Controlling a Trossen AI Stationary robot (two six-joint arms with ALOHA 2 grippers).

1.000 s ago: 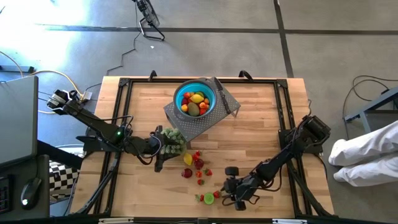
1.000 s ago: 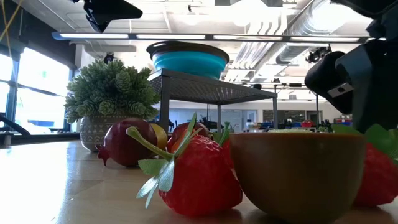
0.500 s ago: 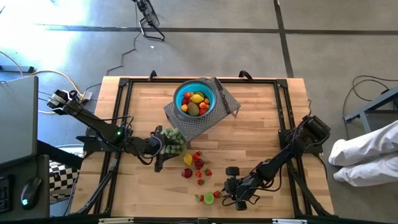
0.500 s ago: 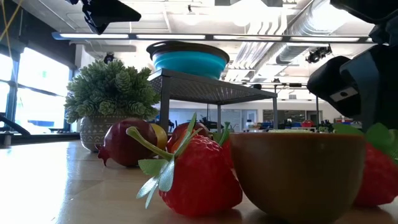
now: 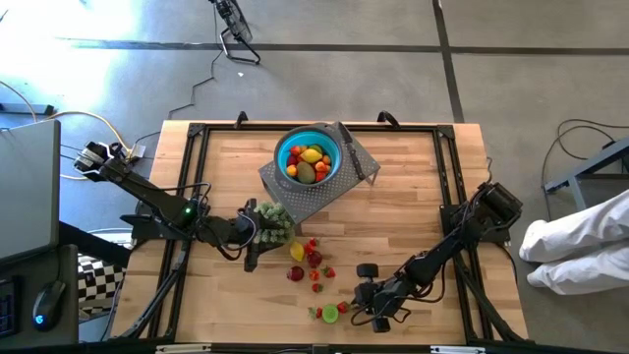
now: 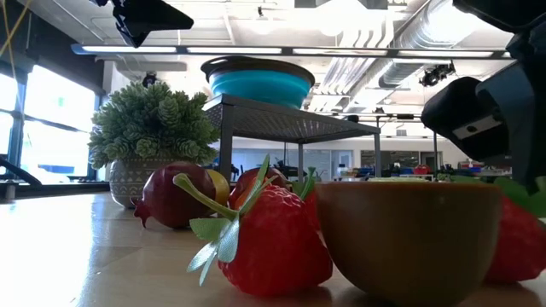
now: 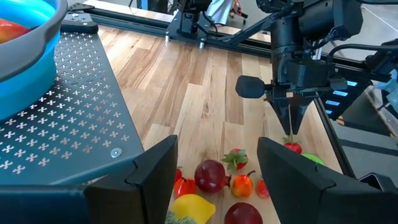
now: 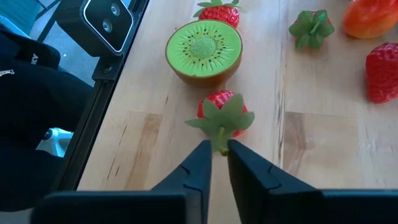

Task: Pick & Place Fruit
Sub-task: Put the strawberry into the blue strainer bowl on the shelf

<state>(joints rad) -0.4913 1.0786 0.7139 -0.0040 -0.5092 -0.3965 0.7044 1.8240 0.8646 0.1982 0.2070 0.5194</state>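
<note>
- The right gripper point(image 8: 219, 163) is low over the near edge of the desk point(image 5: 413, 197), its fingers nearly together and pinching the green stem of a strawberry point(image 8: 222, 113) that lies on the wood.
- Just beside that strawberry lies a kiwi half point(image 8: 204, 51), cut face up, close to the dark rail along the desk's near edge; another strawberry sits just past it.
- Left of the right gripper, loose fruit point(image 5: 310, 261) is scattered mid-desk: red pieces, a lemon and an orange-red piece, all lying close together.
- The left gripper point(image 7: 214, 165) hovers by a small potted plant point(image 5: 274, 224) at the left of that cluster, its fingers well apart and holding nothing.
- Bare wood lies open to the right of the fruit and behind the right arm.
- Farther back, a blue bowl point(image 5: 331, 157) of fruit stands on a perforated grey stand point(image 5: 313, 197), with a black-handled knife point(image 5: 352, 152) beside it.
- No readable writing shows.
</note>
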